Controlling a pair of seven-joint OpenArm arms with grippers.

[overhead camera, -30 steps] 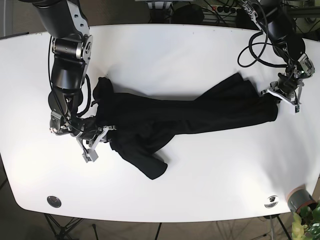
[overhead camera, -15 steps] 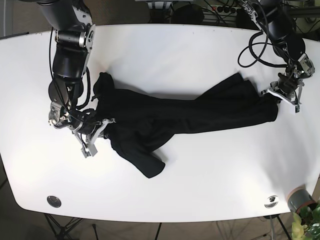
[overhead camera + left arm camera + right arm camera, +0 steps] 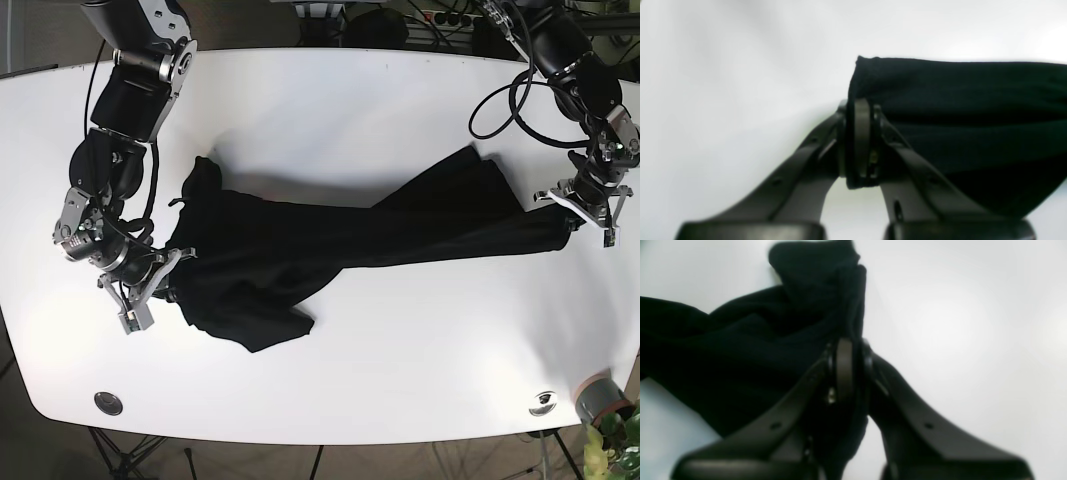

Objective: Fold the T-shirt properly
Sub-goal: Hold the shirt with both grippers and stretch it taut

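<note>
With the left hand (image 3: 590, 210) at the right edge and the right hand (image 3: 140, 295) at lower left each pinching the black T-shirt (image 3: 350, 240), which is lying stretched across the white table (image 3: 330, 110), pulling evenly is probably flattening it best.

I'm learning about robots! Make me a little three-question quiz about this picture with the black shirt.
1. True or false: the T-shirt is already folded into a neat square.
2. What is the left gripper doing? A) hanging open in the air B) pinching the shirt's edge C) resting on bare table
3. Fill in: the right gripper is shut on the ____.

Key:
1. False. It lies stretched out and rumpled between both arms.
2. B. Its jaws are shut with black cloth between them.
3. T-shirt.
</note>
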